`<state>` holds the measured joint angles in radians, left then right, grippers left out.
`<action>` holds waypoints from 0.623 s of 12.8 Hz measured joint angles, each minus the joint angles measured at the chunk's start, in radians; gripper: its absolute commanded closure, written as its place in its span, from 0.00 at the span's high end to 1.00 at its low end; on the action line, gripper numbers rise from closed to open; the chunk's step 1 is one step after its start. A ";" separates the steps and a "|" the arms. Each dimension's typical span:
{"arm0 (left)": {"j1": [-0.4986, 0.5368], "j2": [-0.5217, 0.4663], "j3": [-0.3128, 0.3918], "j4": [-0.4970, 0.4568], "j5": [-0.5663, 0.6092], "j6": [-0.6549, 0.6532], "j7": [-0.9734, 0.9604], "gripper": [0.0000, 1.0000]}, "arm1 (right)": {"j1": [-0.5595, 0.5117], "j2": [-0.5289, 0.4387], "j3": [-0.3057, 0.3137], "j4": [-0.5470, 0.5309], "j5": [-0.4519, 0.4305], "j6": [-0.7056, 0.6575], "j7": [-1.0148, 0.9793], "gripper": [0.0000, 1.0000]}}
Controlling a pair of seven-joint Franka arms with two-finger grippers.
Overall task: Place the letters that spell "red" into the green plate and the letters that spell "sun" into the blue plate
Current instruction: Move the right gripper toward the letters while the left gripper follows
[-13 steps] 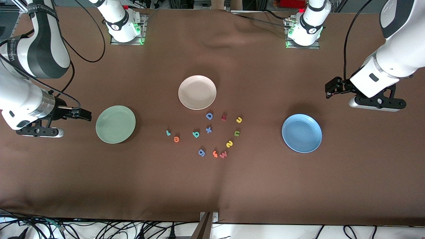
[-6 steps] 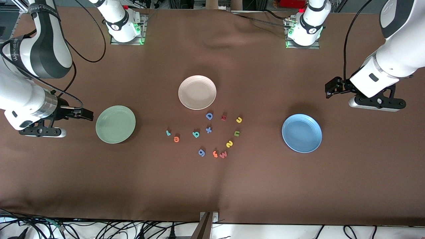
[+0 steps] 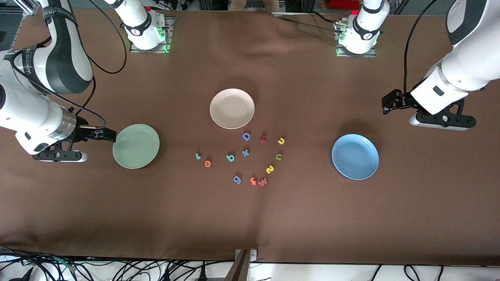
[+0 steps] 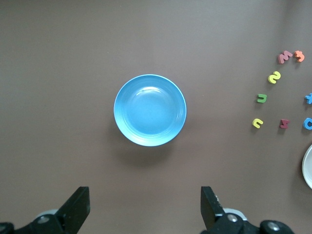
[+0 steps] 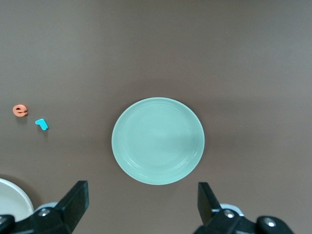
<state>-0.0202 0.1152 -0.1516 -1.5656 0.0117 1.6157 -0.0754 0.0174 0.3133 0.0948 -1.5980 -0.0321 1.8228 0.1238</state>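
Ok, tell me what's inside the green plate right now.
Nothing: the green plate shows only its bare ridged surface in the front and right wrist views. The teal r and orange e lie on the cloth beside it. Nothing covers the plate.

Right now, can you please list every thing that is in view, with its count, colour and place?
green plate: 1, mint green, toward the right arm's end.
blue plate: 1, sky blue, toward the left arm's end.
cream plate: 1, cream white, mid-table, farther from the camera than the letters.
"red" letters: 3, teal r, orange e, teal d, on the cloth.
"sun" letters: 3, yellow s, yellow u, olive n, on the cloth.
other letters: 6, blue D, dark red, blue x, blue g, orange f, pink w.
right tool: 1, open, beside the green plate.
left tool: 1, open, waiting over bare cloth.
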 measured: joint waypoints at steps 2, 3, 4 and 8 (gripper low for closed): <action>0.000 0.000 -0.017 0.000 0.000 -0.004 0.000 1.00 | 0.020 0.010 0.001 0.001 0.000 0.008 0.033 0.99; -0.001 0.001 -0.025 0.000 0.000 -0.006 0.000 1.00 | 0.032 0.017 0.001 0.003 0.000 0.013 0.046 0.99; -0.003 0.005 -0.029 0.000 0.000 -0.008 0.000 1.00 | 0.048 0.028 0.002 0.009 0.000 0.022 0.056 0.99; -0.014 0.032 -0.033 -0.001 0.000 -0.010 0.000 1.00 | 0.122 0.081 0.003 0.029 0.000 0.108 0.071 0.99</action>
<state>-0.0340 0.1473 -0.1846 -1.5662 0.0117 1.6061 -0.0754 0.1390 0.3942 0.0981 -1.5689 -0.0321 1.9305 0.1949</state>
